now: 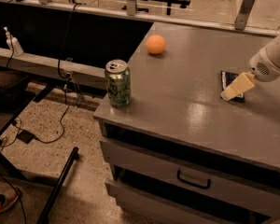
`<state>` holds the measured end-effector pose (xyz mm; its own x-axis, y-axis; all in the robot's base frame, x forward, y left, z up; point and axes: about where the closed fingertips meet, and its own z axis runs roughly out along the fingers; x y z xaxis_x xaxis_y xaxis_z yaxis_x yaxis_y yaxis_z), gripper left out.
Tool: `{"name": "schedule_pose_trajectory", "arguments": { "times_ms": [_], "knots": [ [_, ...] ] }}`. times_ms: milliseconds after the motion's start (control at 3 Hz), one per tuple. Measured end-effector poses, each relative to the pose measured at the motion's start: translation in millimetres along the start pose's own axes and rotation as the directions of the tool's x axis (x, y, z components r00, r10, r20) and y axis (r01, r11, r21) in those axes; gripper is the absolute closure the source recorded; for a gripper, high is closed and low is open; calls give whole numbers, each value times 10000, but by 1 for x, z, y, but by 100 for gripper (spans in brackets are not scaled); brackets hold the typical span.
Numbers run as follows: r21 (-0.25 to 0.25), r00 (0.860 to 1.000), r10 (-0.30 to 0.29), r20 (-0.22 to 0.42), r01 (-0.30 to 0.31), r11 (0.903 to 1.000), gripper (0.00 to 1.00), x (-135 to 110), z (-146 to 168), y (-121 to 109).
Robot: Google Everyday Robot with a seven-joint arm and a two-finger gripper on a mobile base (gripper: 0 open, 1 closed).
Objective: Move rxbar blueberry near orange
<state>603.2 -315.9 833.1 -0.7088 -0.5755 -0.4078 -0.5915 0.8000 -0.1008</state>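
Note:
The rxbar blueberry (227, 78) lies flat on the grey cabinet top (186, 106) at the right, a dark wrapper partly covered by my gripper. My gripper (229, 94) reaches in from the right edge, and its cream tip rests on or just above the near end of the bar. The orange (155, 44) sits at the far left part of the top, well apart from the bar.
A green drink can (117, 83) stands upright near the front left corner of the cabinet top. Drawers with a handle (193, 181) are below the top. Cables and a black stand lie on the floor to the left.

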Motion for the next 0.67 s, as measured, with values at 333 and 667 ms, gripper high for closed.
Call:
{"name": "schedule_pose_trajectory", "arguments": {
  "times_ms": [333,667],
  "knots": [
    [-350,9999,52,114,-48,9994,57,-2,5,9],
    [-350,9999,52,114,-48,9994,80,-4,-1,8]
  ]
}}
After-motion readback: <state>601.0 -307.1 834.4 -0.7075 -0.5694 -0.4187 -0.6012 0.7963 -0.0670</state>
